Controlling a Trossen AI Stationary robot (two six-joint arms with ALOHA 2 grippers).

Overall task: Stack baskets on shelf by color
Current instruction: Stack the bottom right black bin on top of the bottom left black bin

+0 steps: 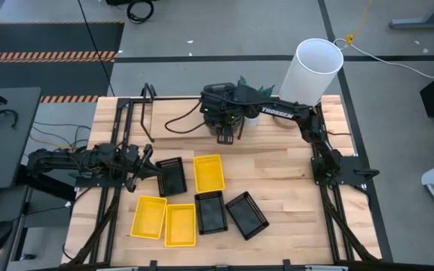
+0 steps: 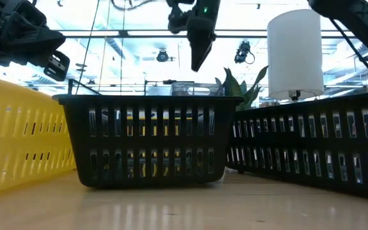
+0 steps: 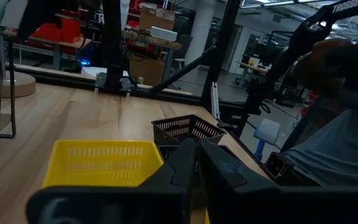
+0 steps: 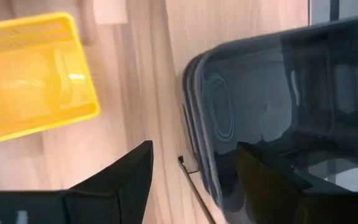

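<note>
Three yellow baskets (image 1: 209, 173), (image 1: 148, 216), (image 1: 180, 224) and three black mesh baskets (image 1: 172, 177), (image 1: 210, 212), (image 1: 246, 214) sit flat on the tabletop. Dark grey baskets (image 4: 278, 99) lie nested on the shelf (image 1: 183, 128) at the far side, mostly hidden under my right arm in the high view. My right gripper (image 4: 194, 180) (image 1: 227, 134) is open, points down and hangs well above the grey stack's edge (image 2: 200, 38). My left gripper (image 3: 197, 158) (image 1: 151, 165) is shut and is raised (image 2: 51, 61) by the left end of the nearest black basket.
A tall white cylinder (image 1: 319, 71) and a green plant (image 1: 251, 90) stand at the table's far right. Black frame tubes (image 1: 145, 113) rise at the shelf's left end. Bare wood lies between the shelf and the baskets (image 1: 277, 162). A person (image 3: 347, 143) is at the table's near side.
</note>
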